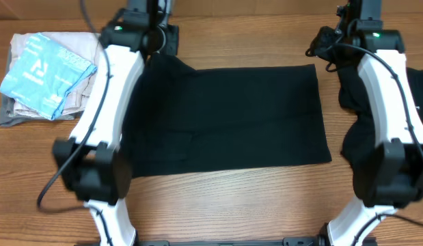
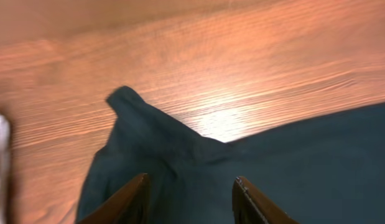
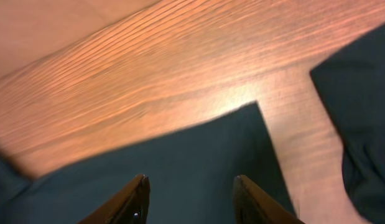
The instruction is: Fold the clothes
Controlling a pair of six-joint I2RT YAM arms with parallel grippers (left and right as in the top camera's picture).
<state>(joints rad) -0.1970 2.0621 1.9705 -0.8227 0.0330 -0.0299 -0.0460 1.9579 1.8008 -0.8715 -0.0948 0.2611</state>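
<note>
**Overhead.** Black garment (image 1: 225, 116) spread flat as a rough rectangle at the centre of the table (image 1: 218, 205), with a loose flap sticking out at 11 o'clock. Second black heap (image 1: 350, 140) bunched at 3 o'clock, partly under the right arm (image 1: 385, 89). Pale folded stack (image 1: 40, 82) with a blue packet on top at 10 o'clock, well apart from the garment. Left arm (image 1: 119, 89) reaching to the 11 o'clock corner, right arm to the 1 o'clock corner. Claws too dark against their mounts to read here.

**Left wrist.** Left gripper (image 2: 189, 202) part open with nothing between the fingers, poised over rumpled cloth. Protruding flap at 11 o'clock of the frame, bare wood beyond. Blurred; well above the fabric, not touching it.

**Right wrist.** Right gripper (image 3: 191, 202) likewise part open and empty, over the garment's clean corner at 1 o'clock of the frame. Second heap at 3 o'clock, separated by a strip of bare wood.

**Hazards, as judged.**
- Crooked fold from gripping the rumpled left flap instead of the true edge.
- Missed pinch or a single thin layer slipping free, from closing too high above the cloth.
- Skewed drag from uneven closing of the two sides.
- Snagging of the nearby heap on a wide right-hand sweep.
</note>
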